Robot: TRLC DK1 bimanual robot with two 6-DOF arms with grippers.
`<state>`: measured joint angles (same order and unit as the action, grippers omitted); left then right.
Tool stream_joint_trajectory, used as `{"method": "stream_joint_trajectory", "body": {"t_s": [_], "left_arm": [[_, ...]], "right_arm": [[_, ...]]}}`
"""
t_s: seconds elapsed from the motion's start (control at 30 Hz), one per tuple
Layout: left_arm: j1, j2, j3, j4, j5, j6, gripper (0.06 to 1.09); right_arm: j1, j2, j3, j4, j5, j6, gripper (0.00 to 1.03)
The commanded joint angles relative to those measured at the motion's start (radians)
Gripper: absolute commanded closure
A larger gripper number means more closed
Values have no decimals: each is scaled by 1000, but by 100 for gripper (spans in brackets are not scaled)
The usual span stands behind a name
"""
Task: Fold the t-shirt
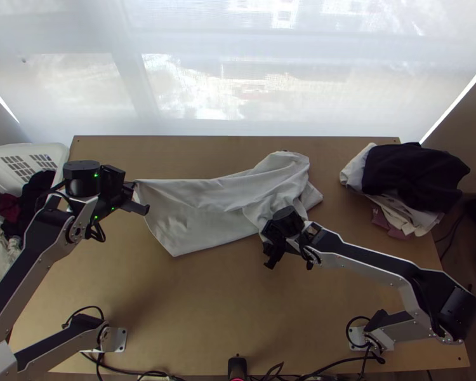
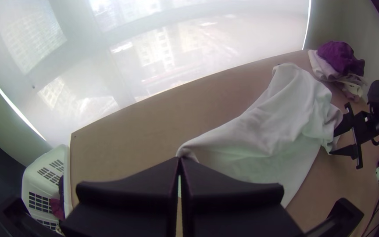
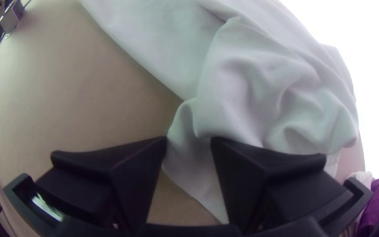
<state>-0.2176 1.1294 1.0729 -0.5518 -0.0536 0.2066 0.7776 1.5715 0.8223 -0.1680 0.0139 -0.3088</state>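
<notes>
The right gripper [image 3: 189, 141] stands wide at the bunched end of the t-shirt [image 3: 251, 74], cloth between its fingers. The long axis runs to the left gripper [image 2: 180, 160], closed on the far end

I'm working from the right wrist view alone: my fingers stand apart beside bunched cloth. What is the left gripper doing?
Observer: The left gripper has its fingers shut on one end of the pale t-shirt.

Operator: Is the cloth as bunched at that end as it is by my fingers?

Observer: No. In the top view it lies flatter on that side, with light creases, and narrows to the pinched spot.
</notes>
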Motion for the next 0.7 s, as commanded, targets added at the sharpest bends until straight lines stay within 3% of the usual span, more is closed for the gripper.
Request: {"method": "stream_joint_trajectory", "body": {"t_s": [0.0, 0.27, 0.5, 0.67], "left_arm": [[11, -11, -2, -3, 0, 8, 105], [29, -29, 4, -3, 0, 28, 105], [44, -40, 25, -3, 1, 40, 105], [44, -48, 62, -3, 1, 47, 105]], "right_arm": [[-41, 9, 24, 7, 1, -19, 101], [-156, -125, 80, -67, 1, -53, 100], [-331, -212, 284, -226, -2, -82, 100], [-391, -242, 445, -315, -5, -90, 100]]}}
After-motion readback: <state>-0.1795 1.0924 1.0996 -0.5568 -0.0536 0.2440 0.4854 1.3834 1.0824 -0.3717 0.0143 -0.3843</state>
